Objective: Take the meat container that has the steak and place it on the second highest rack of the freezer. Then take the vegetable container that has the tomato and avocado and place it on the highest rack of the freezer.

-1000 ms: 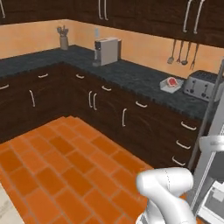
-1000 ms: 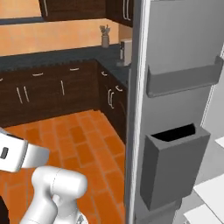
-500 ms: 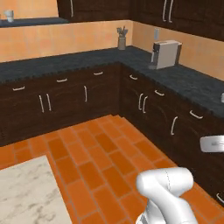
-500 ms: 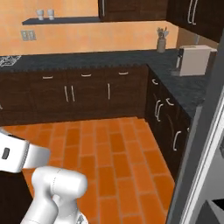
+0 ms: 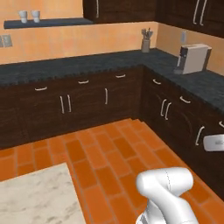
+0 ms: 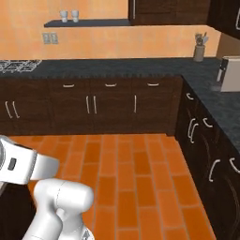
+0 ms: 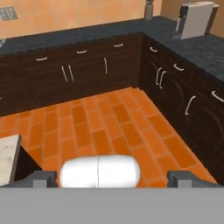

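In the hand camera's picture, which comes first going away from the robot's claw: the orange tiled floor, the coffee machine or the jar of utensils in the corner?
From the open gripper, by the hand view:
1. The orange tiled floor, directly ahead and below.
2. The coffee machine, on the dark counter at right.
3. The utensil jar, farthest, in the counter's back corner.

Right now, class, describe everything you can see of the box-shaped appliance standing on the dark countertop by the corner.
The appliance is a pale, off-white upright box with a darker grey front column and a small dark base, much like a coffee machine. It stands upright on the dark speckled countertop along the right-hand run of cabinets, apart from the grey utensil holder in the corner. Nothing touches it except the counter. It also shows in the right base view and the hand view.
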Available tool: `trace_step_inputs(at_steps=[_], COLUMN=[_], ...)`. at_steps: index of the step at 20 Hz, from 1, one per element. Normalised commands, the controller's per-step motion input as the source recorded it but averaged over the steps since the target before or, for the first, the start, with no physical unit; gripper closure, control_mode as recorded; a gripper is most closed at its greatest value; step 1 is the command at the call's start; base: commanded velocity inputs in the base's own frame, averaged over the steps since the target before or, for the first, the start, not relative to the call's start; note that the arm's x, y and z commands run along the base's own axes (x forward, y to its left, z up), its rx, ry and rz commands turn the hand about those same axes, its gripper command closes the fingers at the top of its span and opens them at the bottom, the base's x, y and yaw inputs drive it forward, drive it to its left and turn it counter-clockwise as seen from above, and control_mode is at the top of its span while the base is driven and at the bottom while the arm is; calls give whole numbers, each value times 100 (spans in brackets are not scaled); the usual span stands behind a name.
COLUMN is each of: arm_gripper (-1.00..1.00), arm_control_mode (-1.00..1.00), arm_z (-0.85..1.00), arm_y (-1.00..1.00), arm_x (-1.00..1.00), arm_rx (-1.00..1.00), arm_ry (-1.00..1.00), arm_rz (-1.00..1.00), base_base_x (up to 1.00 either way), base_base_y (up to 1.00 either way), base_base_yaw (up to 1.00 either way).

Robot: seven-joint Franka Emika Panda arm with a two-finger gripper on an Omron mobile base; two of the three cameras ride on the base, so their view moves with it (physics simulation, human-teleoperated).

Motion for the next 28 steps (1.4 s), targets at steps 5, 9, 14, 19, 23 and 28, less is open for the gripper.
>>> trace_step_inputs(at_steps=[5, 9, 14, 19, 23, 28], arm_gripper=[-100, -100, -100, -100, -100, -100], arm_control_mode=[100, 100, 100, 100, 100, 100], arm_z=[0, 0, 0, 0, 0, 0], arm_y=[0, 0, 0, 0, 0, 0], arm_x=[0, 0, 0, 0, 0, 0], arm_rx=[0, 0, 0, 0, 0, 0], arm_ry=[0, 0, 0, 0, 0, 0], arm_rz=[0, 0, 0, 0, 0, 0], base_base_x=[100, 100, 100, 97, 60, 43], base_base_y=[32, 0, -4, 0, 0, 0], base_base_yaw=[-9, -2, -33, -59, -74, -81])
